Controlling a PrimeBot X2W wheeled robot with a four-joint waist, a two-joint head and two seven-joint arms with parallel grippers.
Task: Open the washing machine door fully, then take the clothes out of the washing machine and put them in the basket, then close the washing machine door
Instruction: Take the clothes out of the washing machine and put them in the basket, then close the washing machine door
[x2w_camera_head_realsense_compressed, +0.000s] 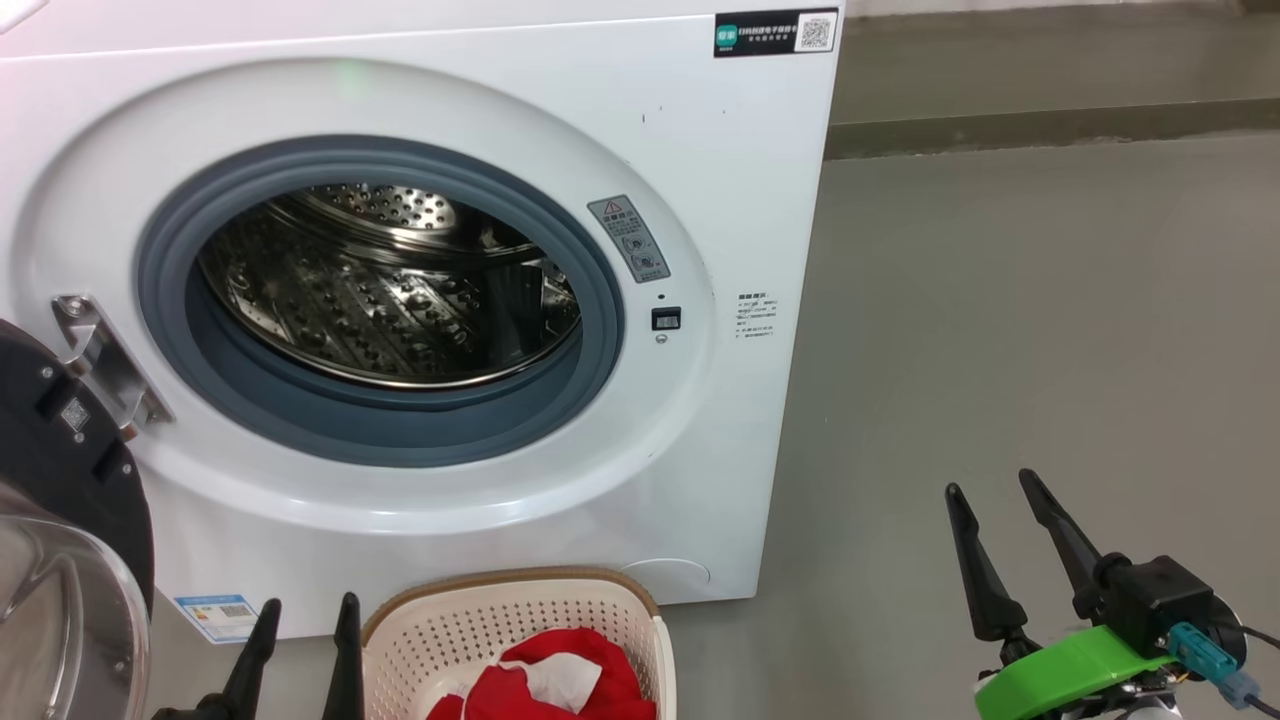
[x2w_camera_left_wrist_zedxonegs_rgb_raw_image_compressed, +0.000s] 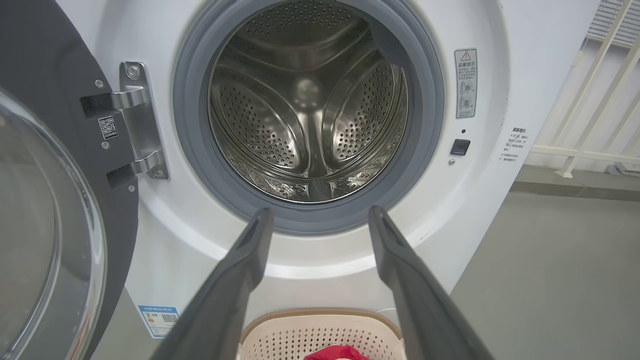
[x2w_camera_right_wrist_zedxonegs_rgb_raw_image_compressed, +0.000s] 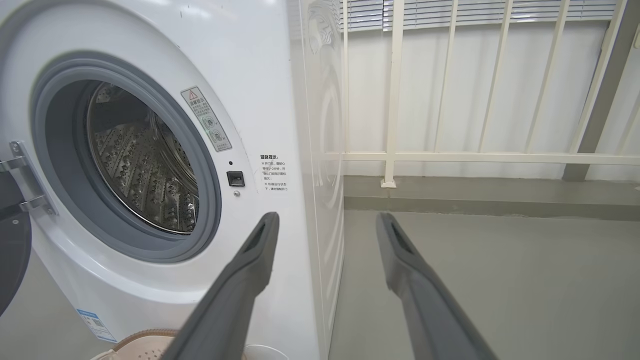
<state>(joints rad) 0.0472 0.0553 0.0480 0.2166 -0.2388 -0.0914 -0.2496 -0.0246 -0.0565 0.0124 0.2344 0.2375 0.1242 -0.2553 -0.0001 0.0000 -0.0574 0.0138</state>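
— Where is the open room lying?
— The washing machine door (x2w_camera_head_realsense_compressed: 90, 480) is hanging wide open at 8 o'clock, its black rim standing clear of the grey ring (x2w_camera_head_realsense_compressed: 600, 330). The right edge of the washing machine (x2w_camera_head_realsense_compressed: 700, 200) is giving way to bare floor (x2w_camera_head_realsense_compressed: 1000, 350) at 3 o'clock.
— And the clothes?
— The clothes (x2w_camera_head_realsense_compressed: 560, 685) are lying in the basket (x2w_camera_head_realsense_compressed: 510, 590) at 6 o'clock, just before the machine's foot.
— The arms?
— The left jaws are standing released at 7 o'clock beside the basket, fingers (x2w_camera_head_realsense_compressed: 347, 650) pointing toward the drum (x2w_camera_left_wrist_zedxonegs_rgb_raw_image_compressed: 310, 110). The right jaws are gaping over floor at 4 o'clock, holding nothing.
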